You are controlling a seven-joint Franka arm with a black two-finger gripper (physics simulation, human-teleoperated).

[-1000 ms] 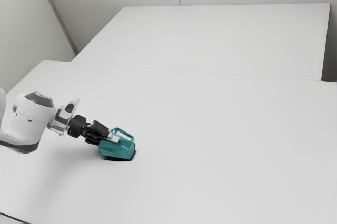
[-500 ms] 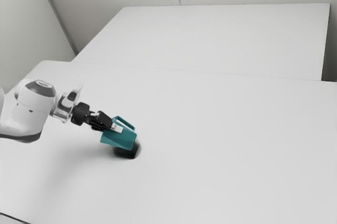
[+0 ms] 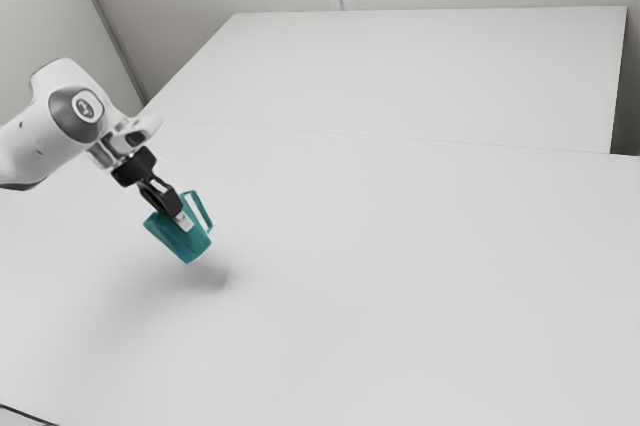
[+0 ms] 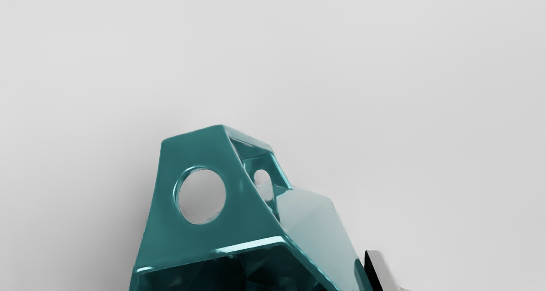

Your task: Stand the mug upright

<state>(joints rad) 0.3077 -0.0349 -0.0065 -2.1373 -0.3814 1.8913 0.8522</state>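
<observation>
One mug [image 4: 251,214], cut off at wrist view's edge.

The white arm [image 3: 38,144] comes in from the exterior view's left, rises to a rounded joint [image 3: 75,112] higher than the mug [image 3: 180,241], then bends downward. From that bend the wrist [image 3: 118,143] slopes down toward the mug, and the black gripper [image 3: 181,218] carries on along the same slant, tilted, its fingers pointing down and toward the exterior view's right. The fingers are closed on the mug from two sides, bearing its weight off the table. In the wrist view, one pale fingertip [image 4: 382,270] with a dark inner face lies against the mug's outer side.
</observation>
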